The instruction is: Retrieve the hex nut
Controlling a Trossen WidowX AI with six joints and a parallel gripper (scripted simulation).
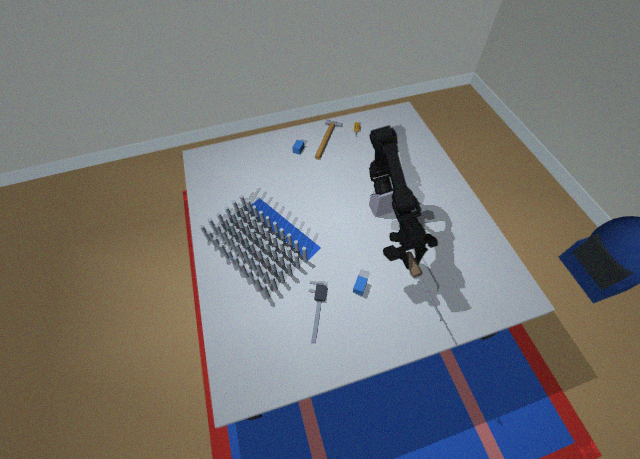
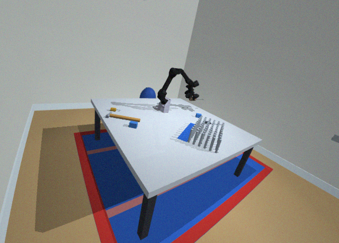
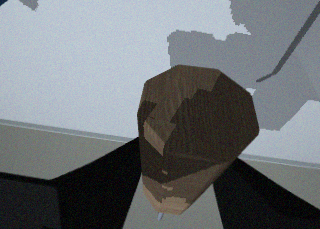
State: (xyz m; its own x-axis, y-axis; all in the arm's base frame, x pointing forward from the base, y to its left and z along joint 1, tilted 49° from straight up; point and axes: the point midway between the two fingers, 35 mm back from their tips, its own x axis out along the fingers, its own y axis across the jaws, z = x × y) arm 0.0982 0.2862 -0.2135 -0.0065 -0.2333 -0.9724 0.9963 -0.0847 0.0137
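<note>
Jaws (image 1: 414, 259) (image 2: 192, 98) pinch a brown wooden handle (image 1: 415, 267) (image 2: 193, 99) (image 3: 200, 114), raised above the white table (image 1: 248, 361) (image 2: 153, 163); a thin metal shaft (image 2: 199, 99) leaves it towards three o'clock in the exterior view. Somewhere among the standing metal spacers (image 1: 268, 222) (image 2: 217, 146) the hex nut may be hidden, as it is too small to make out; its exact spot cannot be told.

Clock hours from here are read in the top view, around the middle of the spacer field; the blue taped strip (image 1: 281, 221) (image 2: 186, 132) lies close along its two o'clock side; a caliper-like tool (image 1: 320, 292) lies near the field between four and five, its long bar running away towards six; a blue block (image 1: 360, 284) (image 2: 198, 115) sits farther out, near four; the gripped handle is well apart at three, and the arm's pale base (image 1: 379, 204) (image 2: 164, 106) at two.

Towards one o'clock, well out, are a second blue block (image 1: 298, 146) (image 2: 133, 124), then a hammer (image 1: 324, 141) (image 2: 124, 117) with its wooden grip pointing to seven, then a small yellow-handled tool (image 1: 357, 127) (image 2: 113, 109).
</note>
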